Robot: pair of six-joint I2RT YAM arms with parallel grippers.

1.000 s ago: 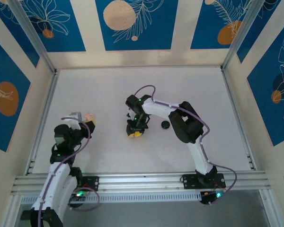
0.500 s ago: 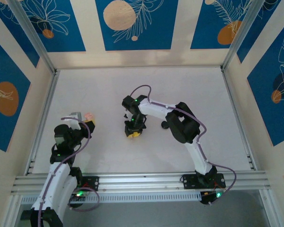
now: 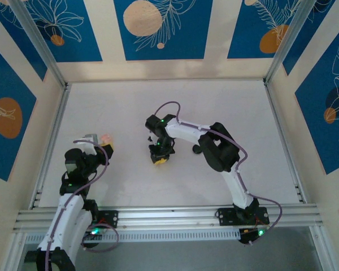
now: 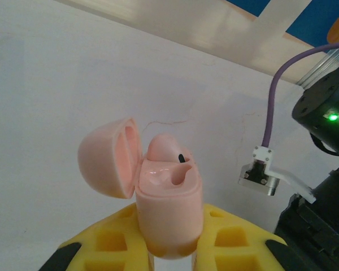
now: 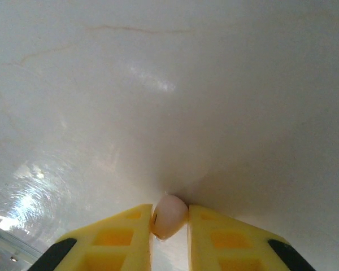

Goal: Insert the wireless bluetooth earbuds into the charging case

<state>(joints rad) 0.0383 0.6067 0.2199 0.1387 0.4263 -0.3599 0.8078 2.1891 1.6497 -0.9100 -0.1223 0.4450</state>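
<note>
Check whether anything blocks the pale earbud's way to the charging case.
Nothing visible does. The pale earbud sits between the right gripper's jaws; the charging case, held in the left gripper, has its lid open; bare table lies between.

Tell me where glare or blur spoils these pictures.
Right wrist: glare streaks the table at lower left; the earbud is sharp. Left wrist: the case is sharp, the far wall soft. Top external: even light, no glare.
</note>
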